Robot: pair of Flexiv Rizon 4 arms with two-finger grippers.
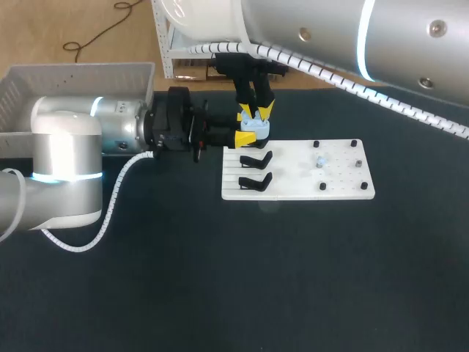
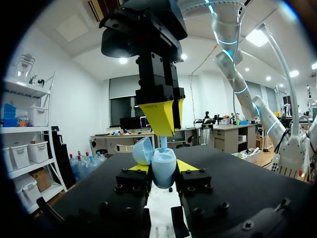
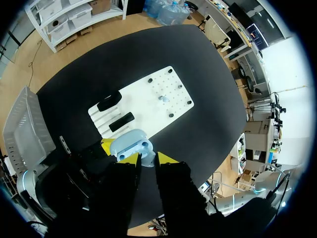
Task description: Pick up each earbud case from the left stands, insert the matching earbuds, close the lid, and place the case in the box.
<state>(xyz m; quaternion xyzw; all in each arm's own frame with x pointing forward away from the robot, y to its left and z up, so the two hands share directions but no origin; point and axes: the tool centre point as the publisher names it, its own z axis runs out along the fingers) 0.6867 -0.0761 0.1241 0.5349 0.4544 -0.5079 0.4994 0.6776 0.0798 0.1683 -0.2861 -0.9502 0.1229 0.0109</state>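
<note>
The left gripper (image 2: 162, 167) is clenched on the light blue earbud case (image 2: 164, 172), with one yellow tip at each side of the case body. The lid (image 2: 142, 150) of the case stands open. The case is held in the air, above the far left corner of the white board (image 1: 308, 188). The right gripper (image 2: 160, 118) hangs directly over the open case, pointing down, and its fingers are closed on a small pale earbud (image 2: 162, 141) whose lower end reaches into the case. On the board, two black stands (image 1: 256, 159) lie near the left gripper. The grey box (image 1: 80, 68) sits behind the left arm.
</note>
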